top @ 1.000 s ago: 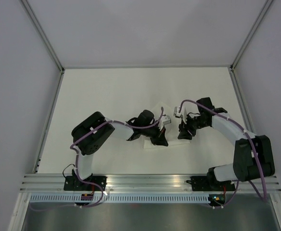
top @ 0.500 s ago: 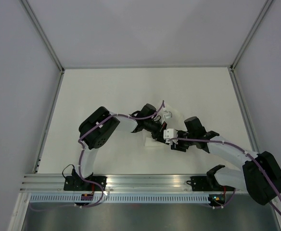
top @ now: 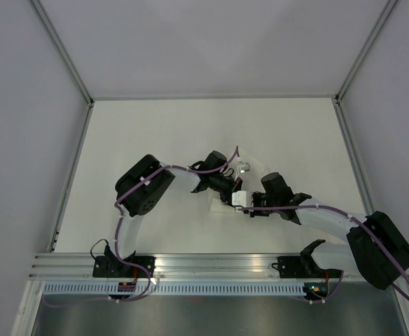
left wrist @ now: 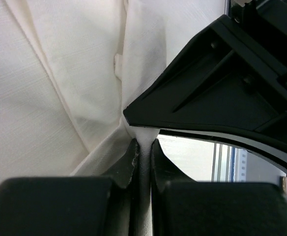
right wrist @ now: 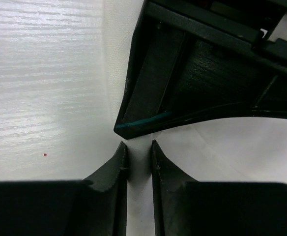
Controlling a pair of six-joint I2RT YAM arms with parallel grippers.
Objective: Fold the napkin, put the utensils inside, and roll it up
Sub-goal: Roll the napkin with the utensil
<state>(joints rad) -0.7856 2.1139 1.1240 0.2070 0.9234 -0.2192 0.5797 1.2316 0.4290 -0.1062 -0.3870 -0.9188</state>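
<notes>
Top external view has both arms reaching in to meet near the middle of the white tabletop. Their black wrists crowd over the large white napkin of soft plain fabric, which lies bunched small and shows at their near left side and behind them, between the arms. Left wrist view shows the left tool clenched on a raised fold of the napkin, the cloth pinched thin between its pads and creased layers spreading up and to the left; a black finger of the other arm sits just beside the pinch. Right wrist view shows the right tool drawn narrow around a strip of the napkin, grasping it, with bare tabletop to the left. A thin teal-green line runs along the lower edge of the left arm's black finger there; whether it is the stick-like utensil cannot be told.
</notes>
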